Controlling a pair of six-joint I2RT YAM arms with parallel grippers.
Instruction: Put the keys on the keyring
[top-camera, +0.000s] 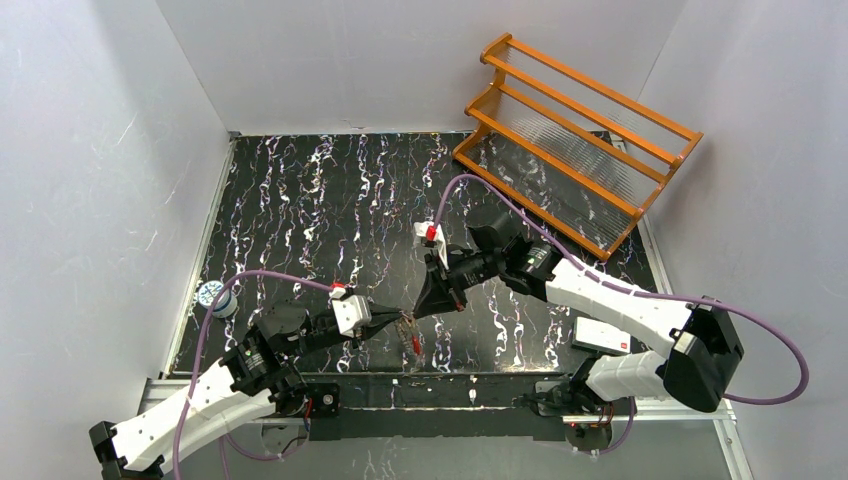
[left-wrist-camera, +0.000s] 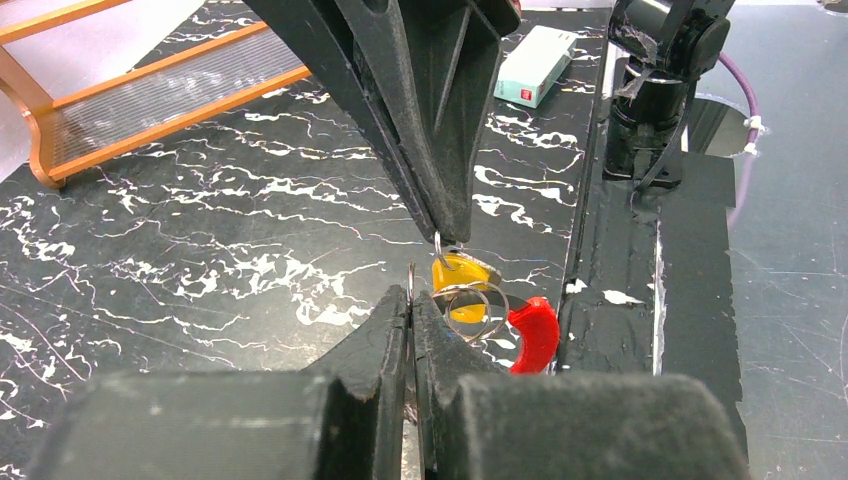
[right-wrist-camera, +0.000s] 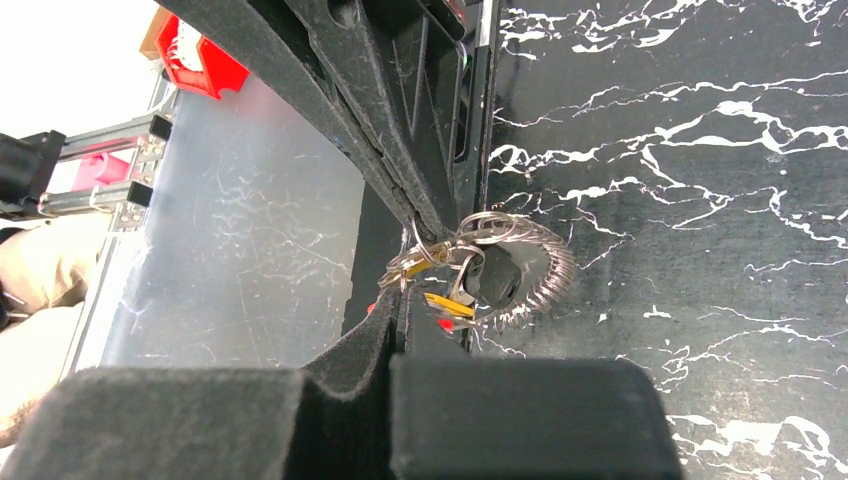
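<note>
1. Black fingers of the left gripper (left-wrist-camera: 412, 318) are pressed together on a thin upright wire. I take that wire for part of the keyring (right-wrist-camera: 556, 265).
2. Right gripper (left-wrist-camera: 443, 232) comes in from the opposite side, tips nearly meeting the left's. It is clenched too, nipping the keys (left-wrist-camera: 460, 273) by a small loop at the yellow one's head.
3. Everything hangs in one tangle between the two sets of tips, lifted off the table (left-wrist-camera: 200, 250). The yellow key sits just under the right tips, small rings lie below it, and the red section (left-wrist-camera: 535, 335) is at the outer side.
4. From the right wrist, the loop bulges away from both grippers, with a dark key part inside its curve. Whether any key is already threaded I cannot tell.
5. The step looks like feeding a key onto the wire. To do it well:
   - keep the left grip firm so the wire does not twist;
   - move the right in short, slow strokes along the wire's line;
   - avoid pulling the tips apart, which could drag the tangle loose.
</note>
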